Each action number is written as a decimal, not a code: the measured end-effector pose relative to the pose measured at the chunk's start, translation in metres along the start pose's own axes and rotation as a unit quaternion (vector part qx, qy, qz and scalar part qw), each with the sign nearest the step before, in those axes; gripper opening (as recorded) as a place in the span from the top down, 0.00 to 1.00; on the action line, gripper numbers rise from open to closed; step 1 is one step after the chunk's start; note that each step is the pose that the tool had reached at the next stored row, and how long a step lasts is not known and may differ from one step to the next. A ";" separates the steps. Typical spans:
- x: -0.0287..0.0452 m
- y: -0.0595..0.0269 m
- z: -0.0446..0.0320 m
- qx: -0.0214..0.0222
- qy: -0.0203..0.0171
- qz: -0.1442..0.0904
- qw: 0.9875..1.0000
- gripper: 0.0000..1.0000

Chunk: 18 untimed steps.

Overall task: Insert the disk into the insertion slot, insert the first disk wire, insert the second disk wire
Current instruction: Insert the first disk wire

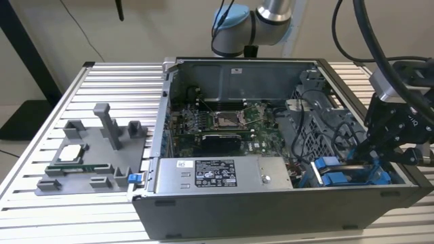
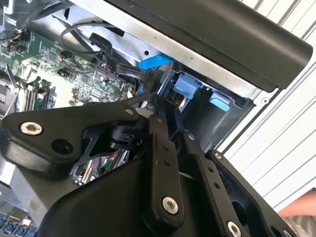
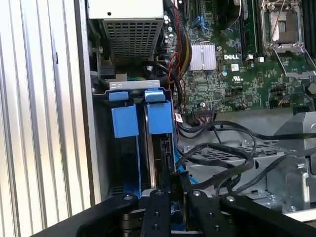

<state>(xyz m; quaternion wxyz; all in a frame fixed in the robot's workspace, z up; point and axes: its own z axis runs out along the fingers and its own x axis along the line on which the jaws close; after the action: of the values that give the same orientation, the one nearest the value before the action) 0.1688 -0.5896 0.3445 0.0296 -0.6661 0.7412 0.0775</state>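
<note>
In the first wrist view two blue-fronted caddies stand side by side in the grey drive cage, the insertion slot (image 3: pixel 100 148). The disk (image 3: pixel 159 117) is the one farther from the case wall and sits inside the slot. My gripper (image 3: pixel 173 178) is right at the disk's rear end, its fingers (image 3: pixel 159 197) drawn close together on the end of a black disk wire (image 3: pixel 178 170). That black wire (image 2: pixel 154 62) curves down toward the gripper (image 2: pixel 170 116) in the second wrist view. In the exterior view the gripper (image 1: pixel 364 156) reaches into the case's corner at that view's right.
The other blue caddy (image 3: pixel 124 121) sits beside the disk, against the case wall. Black cables (image 3: pixel 222 153) loop over the metal bracket close to the fingers. The power supply (image 1: pixel 217 175) and motherboard (image 1: pixel 224 122) lie inside the case. A grey fixture tray (image 1: pixel 95 157) rests on the slatted table.
</note>
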 end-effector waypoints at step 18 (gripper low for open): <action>0.0010 -0.0003 0.0041 0.003 0.000 0.000 1.000 1.00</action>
<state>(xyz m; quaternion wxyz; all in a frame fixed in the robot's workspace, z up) 0.1687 -0.5900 0.3403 0.0316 -0.6662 0.7412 0.0756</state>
